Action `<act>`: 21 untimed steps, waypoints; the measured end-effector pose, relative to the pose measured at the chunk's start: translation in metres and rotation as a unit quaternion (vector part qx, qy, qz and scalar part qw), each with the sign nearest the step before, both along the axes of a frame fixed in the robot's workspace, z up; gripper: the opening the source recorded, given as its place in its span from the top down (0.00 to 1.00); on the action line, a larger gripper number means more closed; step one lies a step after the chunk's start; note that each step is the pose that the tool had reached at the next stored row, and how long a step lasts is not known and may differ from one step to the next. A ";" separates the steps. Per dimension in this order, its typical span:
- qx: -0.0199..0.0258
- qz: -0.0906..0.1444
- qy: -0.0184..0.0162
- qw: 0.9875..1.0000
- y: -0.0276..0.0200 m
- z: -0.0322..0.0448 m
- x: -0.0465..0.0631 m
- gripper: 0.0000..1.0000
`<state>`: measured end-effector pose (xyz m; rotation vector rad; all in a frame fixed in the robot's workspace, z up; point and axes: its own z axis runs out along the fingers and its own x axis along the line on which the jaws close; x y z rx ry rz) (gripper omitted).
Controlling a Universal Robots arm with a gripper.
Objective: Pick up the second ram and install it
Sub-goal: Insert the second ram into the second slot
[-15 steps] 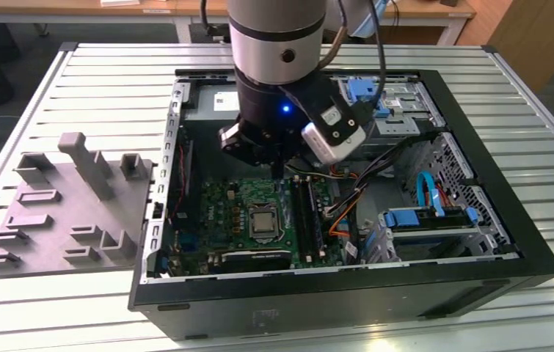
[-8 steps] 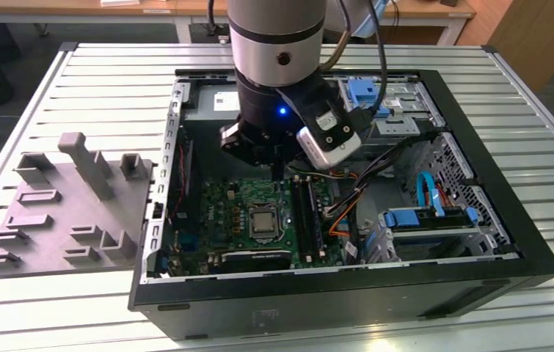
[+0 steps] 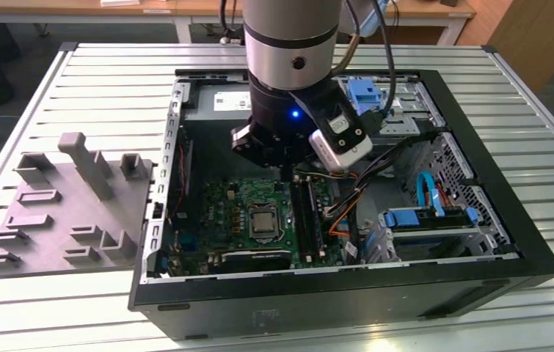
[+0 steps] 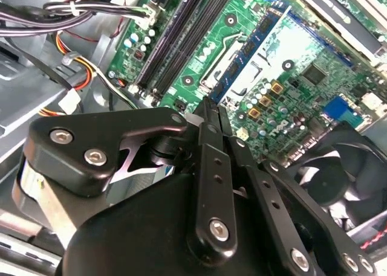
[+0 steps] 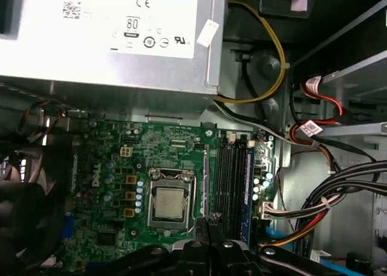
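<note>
I see a glossy green board (image 5: 175, 137), matt black metal on the gripper (image 4: 208, 107) above that board, and dull grey sheet metal on the power supply box (image 5: 109, 64) beside the board.

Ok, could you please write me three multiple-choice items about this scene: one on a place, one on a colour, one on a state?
1. Where is the gripper?
A. outside the computer case, at the exterior view's left of it
B. inside the computer case, above the motherboard
C. outside the computer case, at the exterior view's right of it

2. Which colour is the motherboard?
A. red
B. green
C. white

3. In what state is the computer case?
A. shut by a panel
B. covered by a cloth
C. open on top, its inside in view

Answers:
1 B: in the exterior view the arm reaches down between the case walls, and the first wrist view looks straight onto the board.
2 B: the board is green in both wrist views.
3 C: the motherboard and cables lie bare to the cameras.
</note>
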<state>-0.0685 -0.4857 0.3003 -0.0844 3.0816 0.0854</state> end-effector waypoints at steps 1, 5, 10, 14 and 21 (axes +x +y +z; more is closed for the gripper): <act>0.000 -0.002 0.000 1.000 -0.0001 -0.0009 0.001 0.87; 0.000 -0.010 0.000 1.000 -0.0004 -0.0061 0.003 0.87; 0.000 -0.010 0.000 1.000 -0.0004 -0.0071 0.004 0.87; 0.000 -0.010 0.001 1.000 -0.0006 -0.0096 0.011 0.87; 0.000 -0.012 0.002 1.000 -0.0009 -0.0174 0.021 0.87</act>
